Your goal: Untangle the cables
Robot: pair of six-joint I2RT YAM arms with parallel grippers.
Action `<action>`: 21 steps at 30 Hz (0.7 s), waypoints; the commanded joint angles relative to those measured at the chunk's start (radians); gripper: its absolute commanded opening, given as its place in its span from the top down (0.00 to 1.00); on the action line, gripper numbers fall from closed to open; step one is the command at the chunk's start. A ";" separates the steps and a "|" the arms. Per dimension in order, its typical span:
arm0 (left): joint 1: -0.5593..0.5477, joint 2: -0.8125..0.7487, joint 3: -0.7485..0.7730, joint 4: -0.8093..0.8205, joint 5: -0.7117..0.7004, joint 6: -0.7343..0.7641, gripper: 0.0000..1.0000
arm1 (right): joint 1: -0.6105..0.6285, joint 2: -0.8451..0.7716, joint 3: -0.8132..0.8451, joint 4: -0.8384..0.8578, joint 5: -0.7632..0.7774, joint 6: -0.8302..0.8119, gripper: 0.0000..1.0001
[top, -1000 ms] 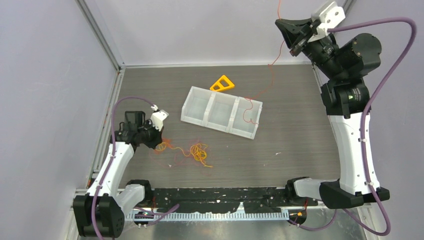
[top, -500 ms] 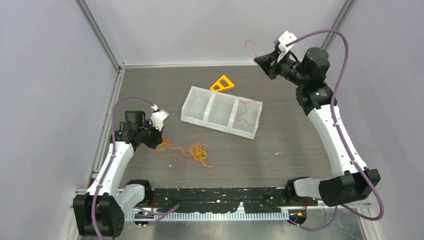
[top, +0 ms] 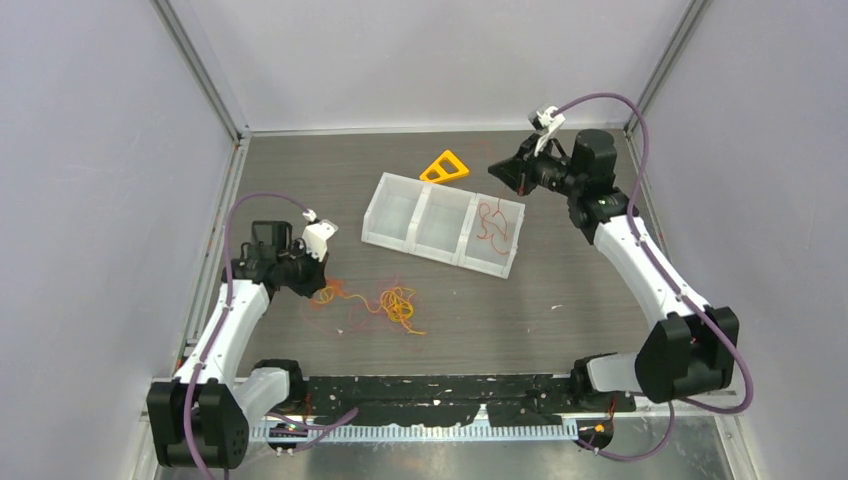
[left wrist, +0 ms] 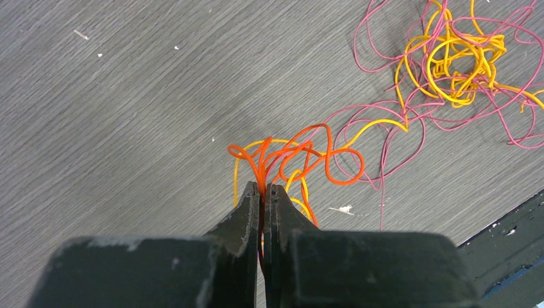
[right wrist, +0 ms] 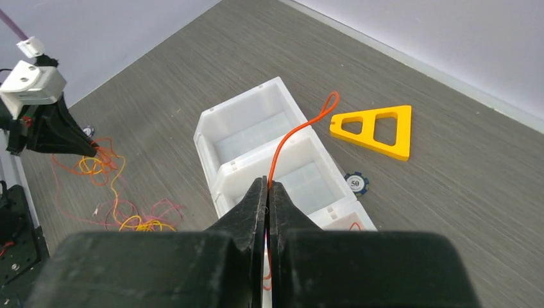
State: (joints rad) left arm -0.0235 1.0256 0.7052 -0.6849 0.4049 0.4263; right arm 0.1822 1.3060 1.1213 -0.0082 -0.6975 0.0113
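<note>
A tangle of orange, yellow and pink cables (top: 385,303) lies on the table at the front left; it also shows in the left wrist view (left wrist: 442,61). My left gripper (top: 318,284) is shut on the orange strands (left wrist: 282,154) at the tangle's left end (left wrist: 262,187). My right gripper (top: 497,172) is shut on a single orange cable (right wrist: 298,131), held above the right compartment of the white three-part tray (top: 392,236). Most of that cable lies coiled inside that compartment (top: 492,222).
A yellow triangle (top: 444,167) lies behind the tray, also in the right wrist view (right wrist: 378,129). A blue poker chip (right wrist: 355,183) sits by the tray. A black strip (top: 440,392) runs along the near table edge.
My right arm has swung down from high at the back right to just above the tray, lowering the orange cable so it coils into the right compartment. The left arm has not moved.
</note>
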 commanded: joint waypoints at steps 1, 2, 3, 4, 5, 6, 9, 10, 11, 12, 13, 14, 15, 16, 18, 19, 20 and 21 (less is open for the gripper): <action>0.007 0.003 0.008 0.037 0.025 -0.006 1.00 | 0.004 0.073 -0.051 0.177 0.009 0.074 0.95; 0.007 0.003 0.008 0.034 0.024 -0.006 1.00 | 0.004 0.089 -0.062 0.188 0.022 0.037 0.95; 0.007 0.003 0.009 0.033 0.023 -0.005 1.00 | 0.003 0.092 -0.073 0.187 0.031 0.015 0.95; 0.007 0.002 0.008 0.031 0.023 -0.004 1.00 | 0.003 0.096 -0.100 0.183 0.049 -0.051 0.95; 0.007 0.000 0.008 0.029 0.024 -0.002 1.00 | 0.003 0.098 -0.115 0.177 0.056 -0.080 0.95; 0.007 -0.002 0.005 0.028 0.025 0.000 1.00 | 0.003 0.099 -0.138 0.158 0.068 -0.144 0.95; 0.007 -0.006 -0.002 0.031 0.026 0.005 1.00 | 0.002 0.100 -0.193 0.128 0.084 -0.254 0.95; 0.007 -0.005 -0.002 0.031 0.026 0.005 1.00 | 0.003 0.104 -0.200 0.108 0.093 -0.298 0.95; 0.007 -0.003 -0.003 0.030 0.026 0.005 1.00 | 0.003 0.109 -0.207 0.100 0.107 -0.313 0.95; 0.007 -0.004 -0.004 0.031 0.026 0.005 1.00 | 0.003 0.117 -0.208 0.073 0.114 -0.342 0.95; 0.007 -0.005 -0.004 0.029 0.025 0.005 1.00 | 0.004 0.121 -0.209 0.058 0.126 -0.370 0.94; 0.007 -0.007 -0.007 0.029 0.025 0.006 1.00 | 0.004 0.123 -0.211 0.029 0.132 -0.386 0.95; 0.007 -0.011 -0.012 0.031 0.025 0.007 1.00 | 0.004 0.122 -0.221 0.022 0.146 -0.413 0.95; 0.007 -0.014 -0.015 0.032 0.025 0.008 1.00 | 0.004 0.113 -0.229 -0.008 0.149 -0.426 0.95; 0.007 -0.017 -0.025 0.037 0.023 0.011 1.00 | 0.003 0.092 -0.257 -0.039 0.152 -0.467 0.95; 0.007 -0.017 -0.026 0.038 0.024 0.011 1.00 | 0.003 0.079 -0.272 -0.048 0.152 -0.488 0.95; 0.007 -0.017 -0.028 0.037 0.026 0.011 1.00 | 0.003 0.077 -0.276 -0.072 0.150 -0.496 0.95; 0.007 -0.014 -0.026 0.038 0.028 0.011 1.00 | 0.003 0.084 -0.278 -0.096 0.151 -0.510 0.95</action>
State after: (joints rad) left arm -0.0235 1.0267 0.6838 -0.6838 0.4061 0.4271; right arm 0.1822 1.4220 0.8677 -0.0212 -0.5655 -0.3870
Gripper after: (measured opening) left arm 0.021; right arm 0.068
